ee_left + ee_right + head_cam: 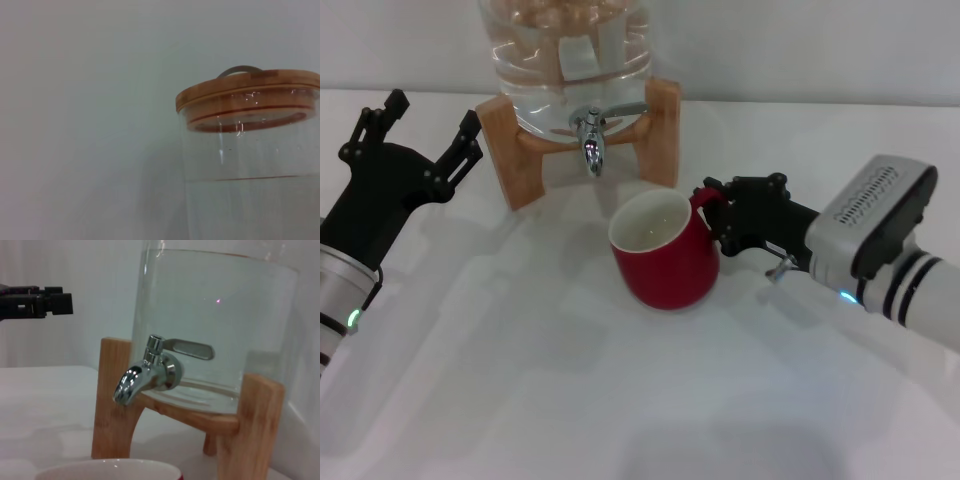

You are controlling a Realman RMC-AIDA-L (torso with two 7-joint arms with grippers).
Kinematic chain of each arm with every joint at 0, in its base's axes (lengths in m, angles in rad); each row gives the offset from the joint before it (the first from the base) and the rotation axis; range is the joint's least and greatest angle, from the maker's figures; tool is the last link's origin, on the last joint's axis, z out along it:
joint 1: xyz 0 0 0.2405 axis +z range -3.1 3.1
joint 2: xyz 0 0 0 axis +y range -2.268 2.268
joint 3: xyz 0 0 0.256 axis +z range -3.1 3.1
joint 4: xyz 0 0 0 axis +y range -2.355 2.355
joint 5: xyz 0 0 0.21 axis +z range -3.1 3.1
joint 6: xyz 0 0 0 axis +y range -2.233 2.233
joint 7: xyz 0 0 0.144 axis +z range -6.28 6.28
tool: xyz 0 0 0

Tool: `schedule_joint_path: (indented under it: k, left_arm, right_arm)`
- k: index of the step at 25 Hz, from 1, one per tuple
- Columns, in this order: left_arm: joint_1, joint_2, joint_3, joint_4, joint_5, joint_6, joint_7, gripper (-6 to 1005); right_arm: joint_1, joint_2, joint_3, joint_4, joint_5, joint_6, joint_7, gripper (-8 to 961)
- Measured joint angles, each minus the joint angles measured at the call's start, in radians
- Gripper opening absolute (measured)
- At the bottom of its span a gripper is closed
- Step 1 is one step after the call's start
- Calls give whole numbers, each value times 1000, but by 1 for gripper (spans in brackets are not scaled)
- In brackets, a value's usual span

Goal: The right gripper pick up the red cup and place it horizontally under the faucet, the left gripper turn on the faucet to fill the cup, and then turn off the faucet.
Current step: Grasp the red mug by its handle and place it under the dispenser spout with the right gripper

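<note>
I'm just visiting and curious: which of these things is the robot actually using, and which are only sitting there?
In use: red cup, held at its handle by the right tool; faucet; left tool, open, waiting.

Only there: water jar, wooden stand, wooden lid, white table.

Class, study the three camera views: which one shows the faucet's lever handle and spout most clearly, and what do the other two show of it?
The right wrist view: the faucet sits mid-frame, side-on, with its lever and downward spout distinct against the water jar. The head view shows it small, from above, behind the red cup. The left wrist view shows only the jar's wooden lid and upper part, no faucet.
</note>
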Motion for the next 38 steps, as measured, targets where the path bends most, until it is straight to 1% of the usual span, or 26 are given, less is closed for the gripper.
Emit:
schedule_joint_path:
  k: [9, 12, 19, 26, 38]
  left_arm:
    - [-11, 0, 0, 0, 0, 0, 0, 875]
    - [-11, 0, 0, 0, 0, 0, 0, 875]
    - [-11, 0, 0, 0, 0, 0, 0, 875]
    - [-11, 0, 0, 0, 0, 0, 0, 875]
    - [-12, -1, 0, 0, 0, 0, 0, 876]
  right_arm:
    - [38, 4, 6, 12, 8, 48, 0, 110]
    - [47, 4, 25, 15, 9, 64, 0, 110]
    - [51, 4, 89, 26, 3, 114, 0, 111]
    - [51, 4, 122, 26, 10, 144, 0, 111]
    - [53, 4, 125, 33, 5, 156, 40, 112]
